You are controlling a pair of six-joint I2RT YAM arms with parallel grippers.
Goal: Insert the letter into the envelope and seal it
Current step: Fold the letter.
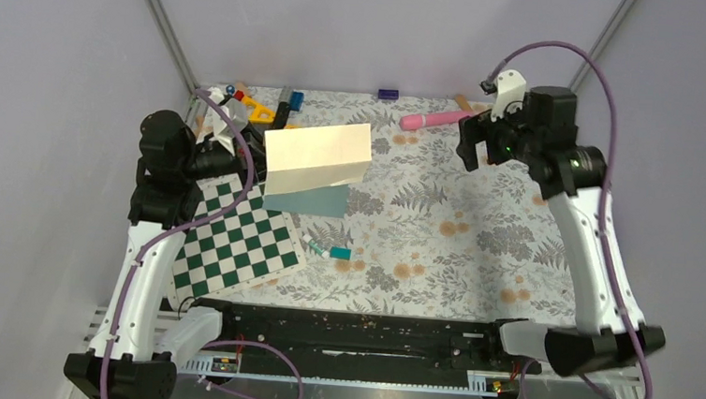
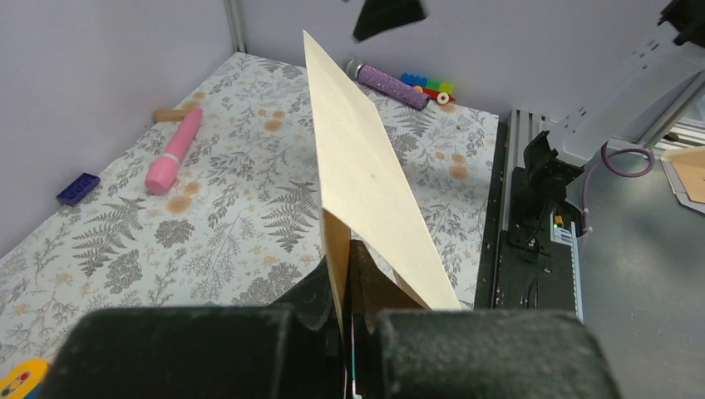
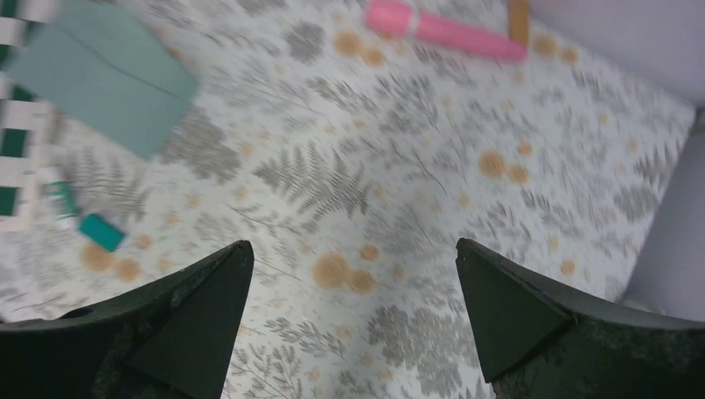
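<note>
From above. Finds the letter lifted over the far-left part of the table, pinched at its left end by the left gripper, with the long axis running left to right. Finds the envelope flat on the table just below the letter, partly covered by it, its left end at the far corner of the checkerboard. Finds the right gripper raised near the far-right corner, spread wide and carrying nothing, well apart from both papers.

From the left wrist. Shows the jaws shut tight on the near edge of the letter, the sheet standing on edge and reaching away from the fingers toward the right side of the table. Only a bit of the envelope's edge in this view, just above the left finger.

From the right wrist. Shows both fingertips far apart with only bare table between them. Shows the envelope in the upper left corner, with a thin line across it, perhaps the flap edge, but too blurred to say.

Judging from this: envelope to the left of the right jaws and a little nearer to the bases, its long axis roughly along that of the letter. Left arm clearly the closer one, already above it. Probably calls for the right arm to cross over to the free right end of the letter first.
</note>
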